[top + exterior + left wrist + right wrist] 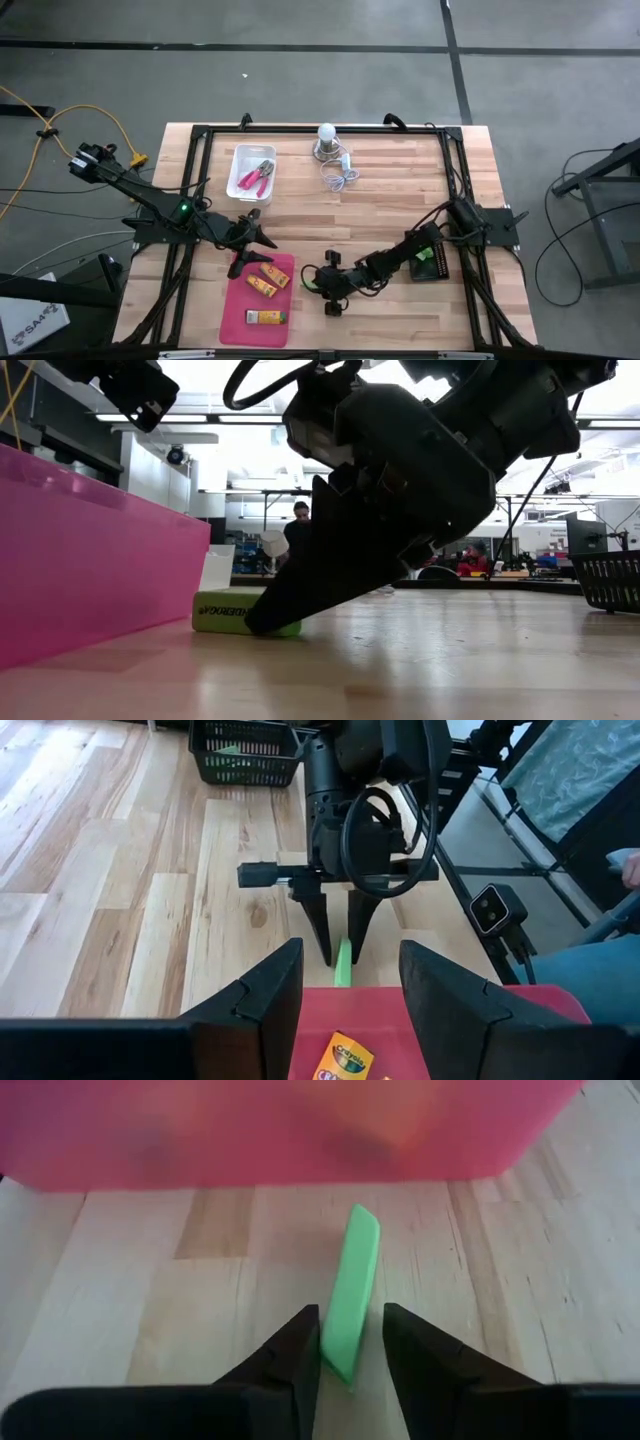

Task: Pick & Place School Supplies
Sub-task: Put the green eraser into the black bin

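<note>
The right gripper (pixel 351 1342), fingers parted, straddles the light-green stick (pixel 352 1293) lying on the table beside the pink tray (pixel 300 1130), positioned to grasp it. The left gripper (pixel 350 990) hovers open over the tray.

Our right arm reaches in low from its side of the counter (pixel 400 190), wrist bent down so that the right gripper (pixel 338 952) slants down with its fingertips at the boards, the two fingers (pixel 296 1350) parted only narrowly and a green stick (pixel 352 1295) lying between them, though we cannot tell whether the pads touch it. Our left arm stretches in from the opposite side, and the left gripper (pixel 250 243) hangs just across from the right one with its fingers partly open, holding nothing.
</note>
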Controlling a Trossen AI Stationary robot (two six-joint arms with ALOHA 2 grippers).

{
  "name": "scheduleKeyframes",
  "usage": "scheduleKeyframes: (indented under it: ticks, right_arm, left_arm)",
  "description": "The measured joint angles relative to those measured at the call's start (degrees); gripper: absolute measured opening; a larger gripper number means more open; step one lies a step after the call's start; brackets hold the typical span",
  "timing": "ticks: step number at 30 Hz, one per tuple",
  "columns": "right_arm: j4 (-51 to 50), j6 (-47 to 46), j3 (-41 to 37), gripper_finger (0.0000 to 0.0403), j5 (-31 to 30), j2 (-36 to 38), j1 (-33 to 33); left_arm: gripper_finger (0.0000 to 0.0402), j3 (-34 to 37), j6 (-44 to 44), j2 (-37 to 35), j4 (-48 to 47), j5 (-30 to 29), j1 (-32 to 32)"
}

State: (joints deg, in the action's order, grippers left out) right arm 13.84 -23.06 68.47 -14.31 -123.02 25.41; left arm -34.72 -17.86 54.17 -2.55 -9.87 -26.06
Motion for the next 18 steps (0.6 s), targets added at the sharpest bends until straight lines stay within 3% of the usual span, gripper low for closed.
scheduleKeyframes:
  ticks: [9,18]
  right_arm:
    - [0.19,0.78,0.00,0.0041,0.53,-0.09,-0.07]
    - [0.18,0.80,0.00,0.0037,0.70,-0.11,-0.07]
  left_arm:
    - [0.0161,0.00,-0.05,0.00,0.00,0.00,0.00]
    - [0.0161,0.00,-0.07,0.00,0.00,0.02,0.00]
